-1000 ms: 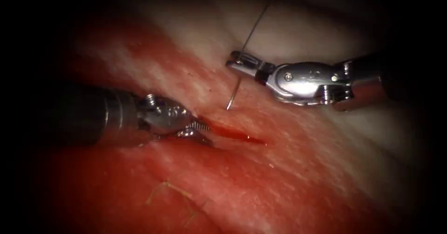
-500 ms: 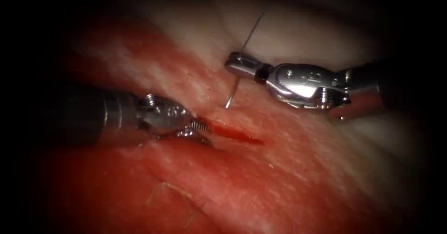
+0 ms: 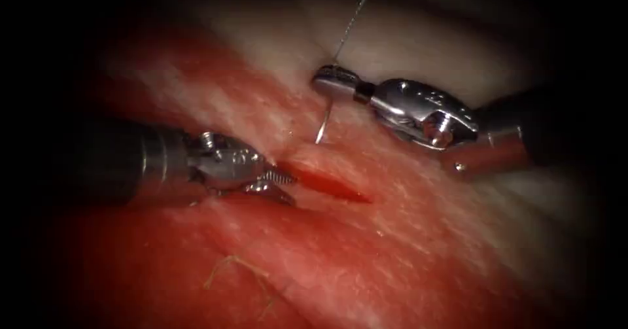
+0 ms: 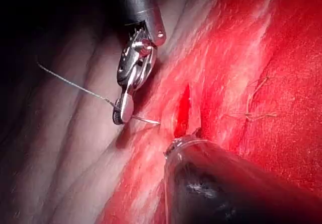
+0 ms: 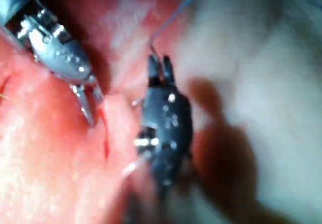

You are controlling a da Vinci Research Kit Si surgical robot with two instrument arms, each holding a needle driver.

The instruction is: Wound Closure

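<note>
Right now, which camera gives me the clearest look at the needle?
The endoscope view: the needle hangs from the right hand, its tip just above the tissue, outside it. The left wrist view shows the needle partly, beside the cut. The right wrist view blurs it.

Loose pale fibre strands [image 3: 239, 270] lying on surface, below-left of centre.

The thread [image 3: 356, 16] runs off the frame's top edge. The right tool [image 3: 335, 80] covers the needle's [image 3: 322, 127] upper curve. The left tool's [image 3: 278, 185] shaft fades into dark at left.
</note>
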